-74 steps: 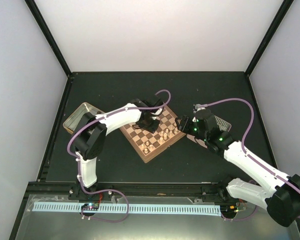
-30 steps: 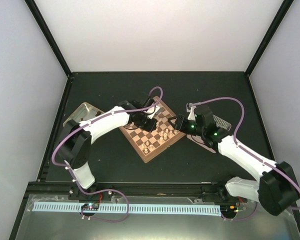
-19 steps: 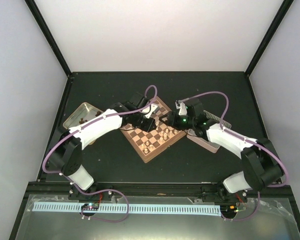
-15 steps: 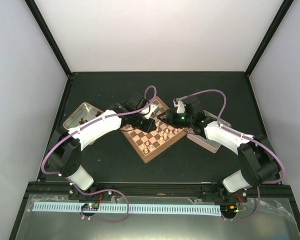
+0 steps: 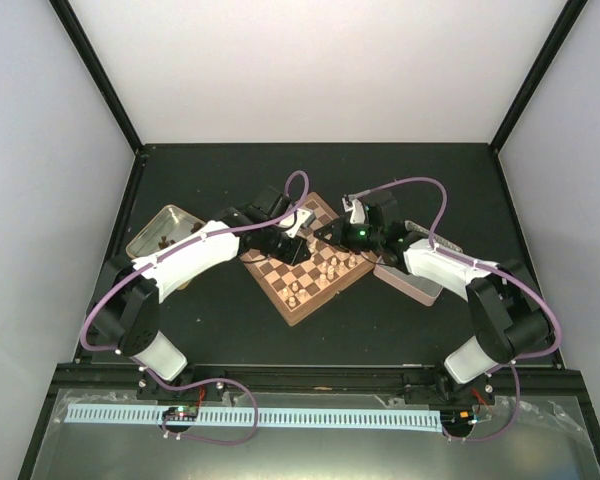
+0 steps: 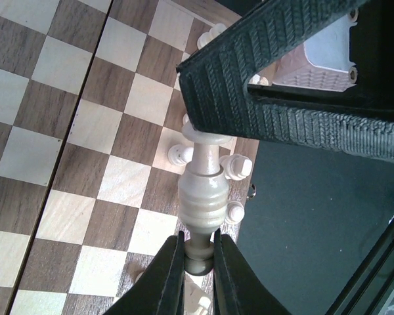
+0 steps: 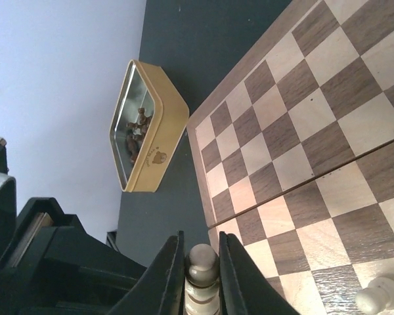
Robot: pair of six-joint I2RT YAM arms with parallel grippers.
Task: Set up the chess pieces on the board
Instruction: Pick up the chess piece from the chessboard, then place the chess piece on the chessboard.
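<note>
One cream chess piece hangs sideways above the board, gripped at both ends. My left gripper is shut on its narrow dark-tipped end. My right gripper is shut on the piece's rounded end, and its ribbed black fingers cover that end in the left wrist view. From above, the left gripper and right gripper meet over the board's middle. Several cream pieces stand along the board's right side, some just below the held piece.
An open gold tin with dark brown pieces sits left of the board. A second tin lies on the right, under my right arm. A lone cream pawn stands on a square close to my right gripper.
My right arm has swung left from its tin to over the board's middle, and its jaws have shut on the piece in my left gripper. The left gripper stayed shut.
</note>
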